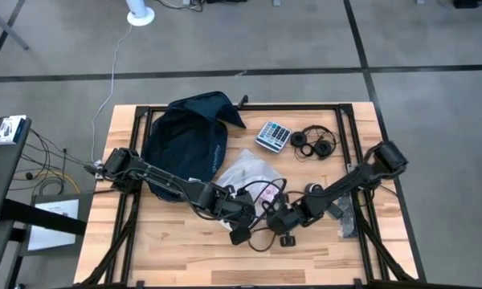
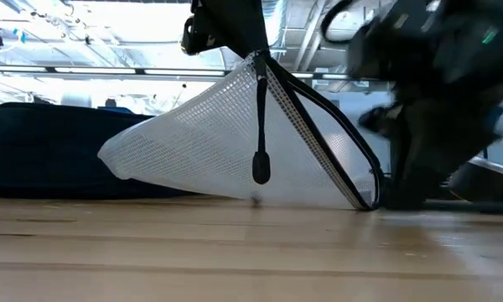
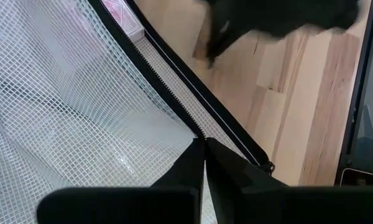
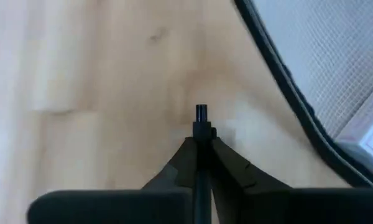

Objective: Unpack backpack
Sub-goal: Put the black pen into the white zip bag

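Observation:
The dark navy backpack (image 1: 186, 136) lies at the table's far left. A clear mesh pouch (image 2: 210, 143) with a black zip edge stands tent-like at the table's middle, its lower side on the wood. Its top is raised by my left gripper (image 3: 204, 144), which is shut on it. A black zip pull (image 2: 261, 166) hangs from the raised top. My right gripper (image 4: 201, 134) is low over the wood beside the pouch's near right corner (image 2: 370, 200). It is shut on a thin black piece (image 4: 201, 113). My left gripper pinches the pouch's black zip edge (image 3: 198, 132) between its two fingertips, coming from above and slanting down. That edge is lifted; the mesh hangs from it in a slope down to the table. My right gripper has a thin black piece between its shut fingers, its tip (image 4: 201, 112) poking out past them just above the wood. What the piece belongs to I cannot tell.
A calculator (image 1: 273, 136) and black headphones (image 1: 315, 143) lie at the far right. My arms' own black cables hang in loops near the two grippers. A dark flat thing (image 1: 343, 215) sits by the right rail. Bare wood lies toward the near edge.

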You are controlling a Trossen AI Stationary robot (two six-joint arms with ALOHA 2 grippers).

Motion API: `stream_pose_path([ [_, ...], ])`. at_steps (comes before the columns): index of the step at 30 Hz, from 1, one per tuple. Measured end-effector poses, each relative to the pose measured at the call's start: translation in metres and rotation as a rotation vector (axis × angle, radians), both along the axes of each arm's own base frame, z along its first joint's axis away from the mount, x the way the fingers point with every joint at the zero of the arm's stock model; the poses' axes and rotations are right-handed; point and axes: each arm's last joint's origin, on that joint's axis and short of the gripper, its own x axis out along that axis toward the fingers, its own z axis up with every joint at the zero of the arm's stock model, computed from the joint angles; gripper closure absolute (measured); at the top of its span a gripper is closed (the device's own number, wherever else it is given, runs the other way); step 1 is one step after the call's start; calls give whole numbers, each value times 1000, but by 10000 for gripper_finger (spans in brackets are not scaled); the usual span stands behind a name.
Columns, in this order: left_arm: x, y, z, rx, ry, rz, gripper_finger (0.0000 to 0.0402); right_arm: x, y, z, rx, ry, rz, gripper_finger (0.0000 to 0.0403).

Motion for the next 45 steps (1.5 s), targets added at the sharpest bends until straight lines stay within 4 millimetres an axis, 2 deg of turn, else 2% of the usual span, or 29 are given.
stream_pose_path([
  [6,0,0,0,9,4,-12,402,-17,1,44,-43,-144,-1,400],
  [11,0,0,0,9,4,-12,402,-23,-6,65,-131,-226,31,401],
  [14,0,0,0,9,4,-12,402,-26,-11,64,-55,-156,-46,401],
  [18,0,0,0,14,5,-18,402,-22,-20,59,229,-29,-443,386],
  [20,-1,0,0,25,8,-34,402,-23,-14,51,305,47,-510,376],
  [23,-1,4,-1,42,24,-47,402,-29,7,38,380,190,-567,372],
  [27,-2,8,-2,51,46,-41,402,-33,39,30,283,318,-601,396],
  [31,1,17,-2,68,47,-47,402,-31,67,34,140,368,-615,399],
  [36,2,22,-2,83,49,-61,402,-26,76,31,109,382,-732,400],
  [40,2,24,-2,95,56,-77,402,-22,82,34,192,344,-747,374],
  [45,3,26,-2,101,56,-82,402,-19,87,33,250,329,-790,307],
])
